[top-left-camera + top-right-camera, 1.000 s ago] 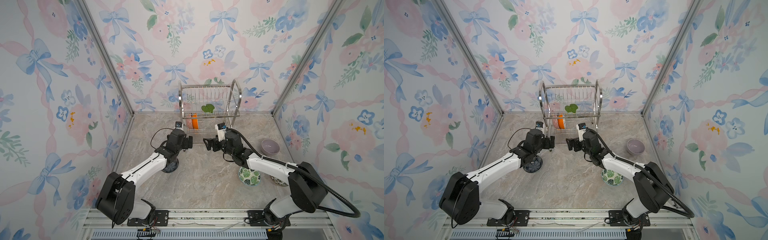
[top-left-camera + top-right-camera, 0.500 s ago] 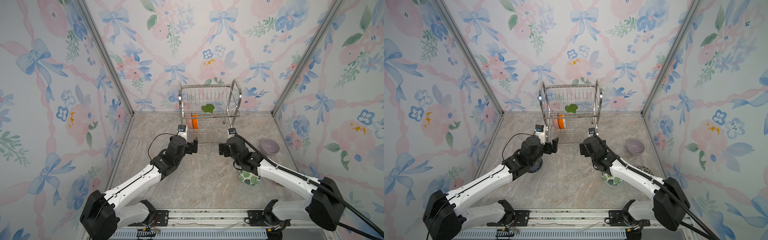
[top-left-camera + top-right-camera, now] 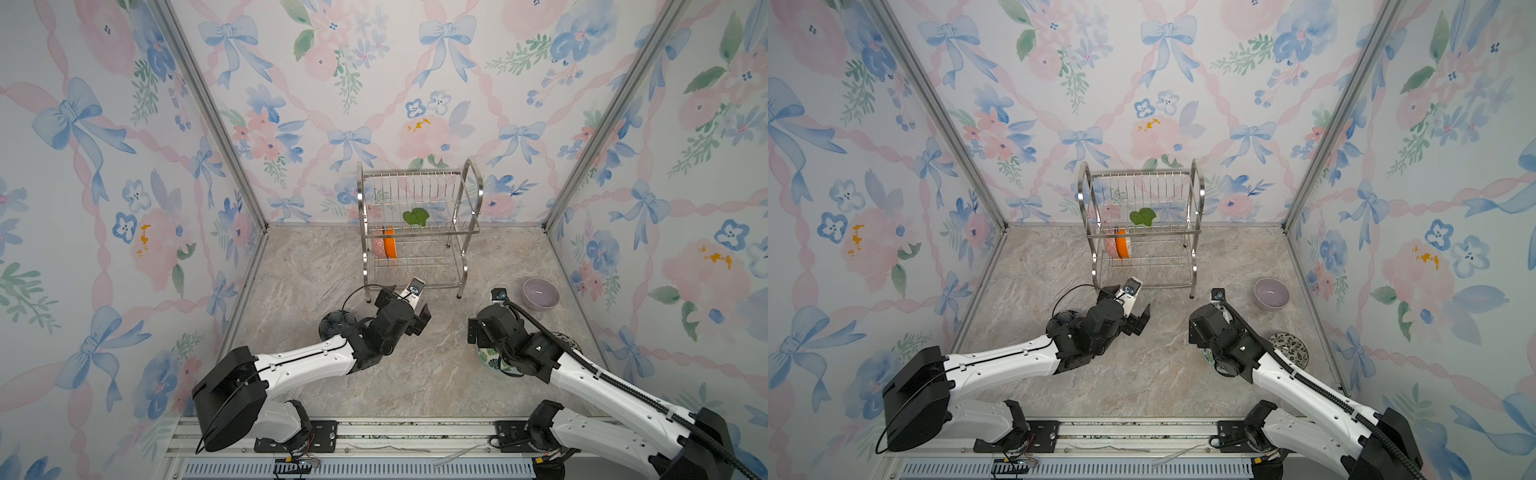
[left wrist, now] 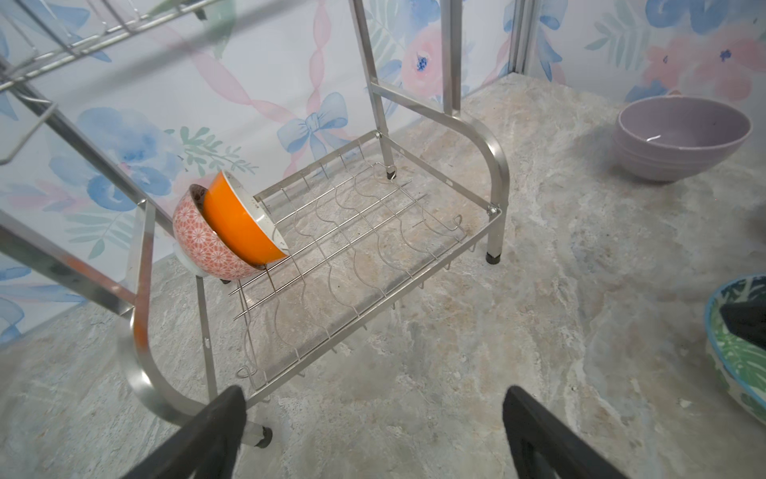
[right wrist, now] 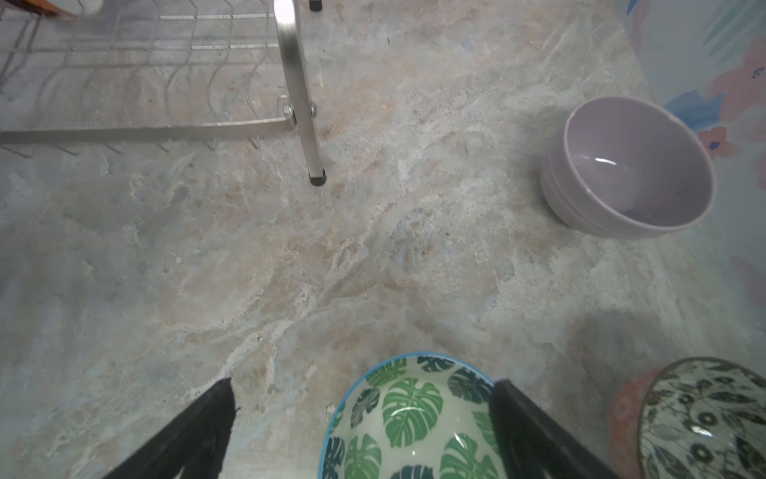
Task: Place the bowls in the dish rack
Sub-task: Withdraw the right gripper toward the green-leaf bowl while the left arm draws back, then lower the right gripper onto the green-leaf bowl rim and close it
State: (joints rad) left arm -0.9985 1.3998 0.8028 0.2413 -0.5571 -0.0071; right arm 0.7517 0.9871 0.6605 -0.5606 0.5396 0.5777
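Both jaws wide open, empty; arms (image 3: 307, 365) hide most of green leaf bowl (image 3: 484, 361), part of blue bowl (image 3: 335, 322).

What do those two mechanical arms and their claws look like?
The left arm and right arm have white shells with chunky black joints. A ribbed black cable runs along the right one; a thin black wire loops near the left wrist. The left gripper and right gripper each have two tapered black fingers.
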